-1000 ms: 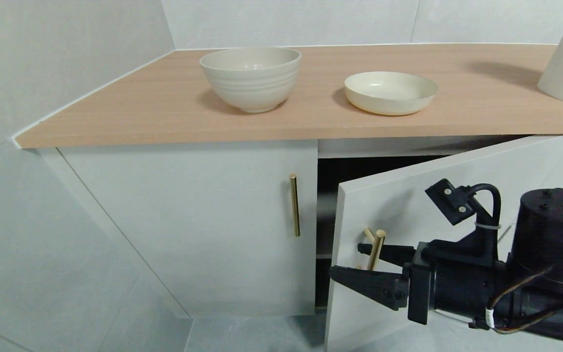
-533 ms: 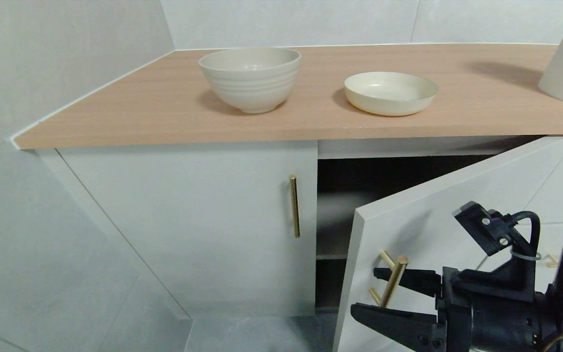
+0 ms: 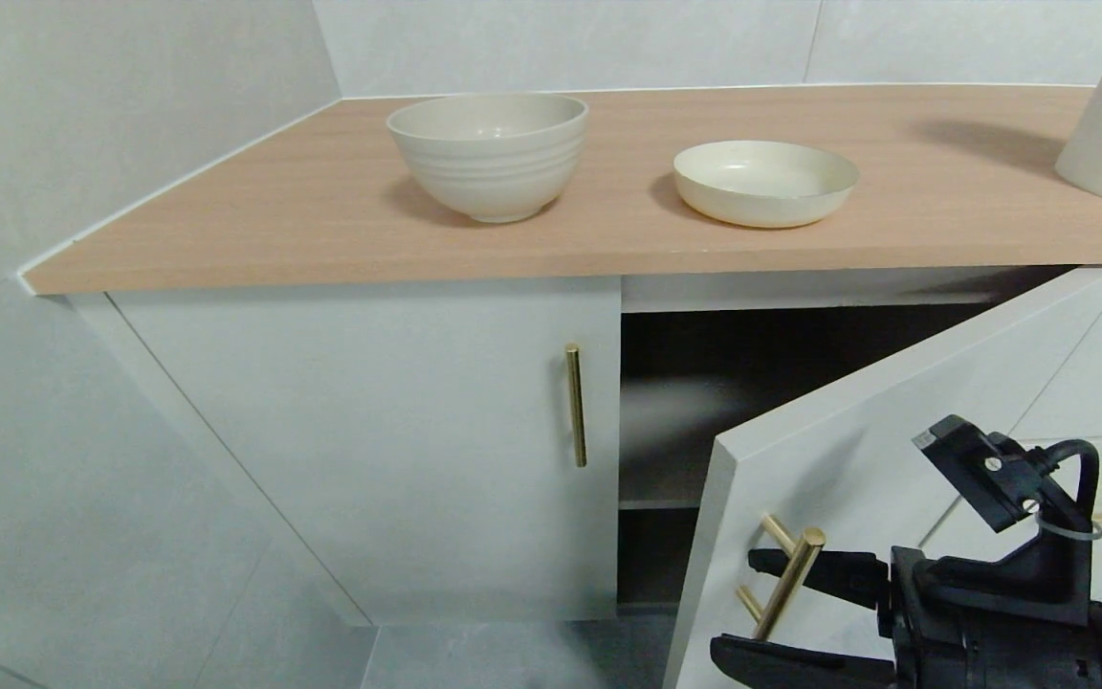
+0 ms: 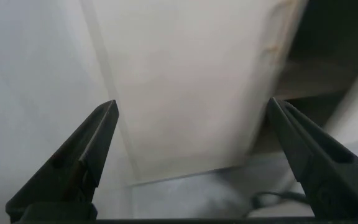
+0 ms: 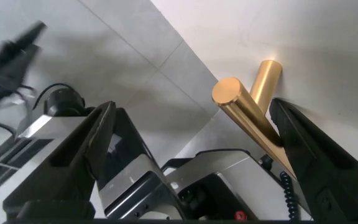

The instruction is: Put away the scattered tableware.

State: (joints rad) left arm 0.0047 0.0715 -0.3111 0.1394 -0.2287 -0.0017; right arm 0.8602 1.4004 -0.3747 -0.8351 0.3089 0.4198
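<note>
Black right claw (image 3: 735,603), tapered fingers (image 3: 840,572), looped cable (image 3: 1077,445).

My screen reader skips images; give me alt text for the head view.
The right gripper, fingers open, straddles the brass handle of a partly open white cabinet door. On the wooden counter above sit a ribbed bowl and a shallow dish.

The head view looks down over the table's (image 3: 274,230) front edge onto the cabinet (image 3: 800,287) below. It shares the handle (image 3: 788,582) (image 5: 244,109) of the open door (image 3: 895,421) with the close right wrist view. The left wrist view faces, perhaps, the closed door (image 3: 369,431) (image 4: 191,81).
</note>
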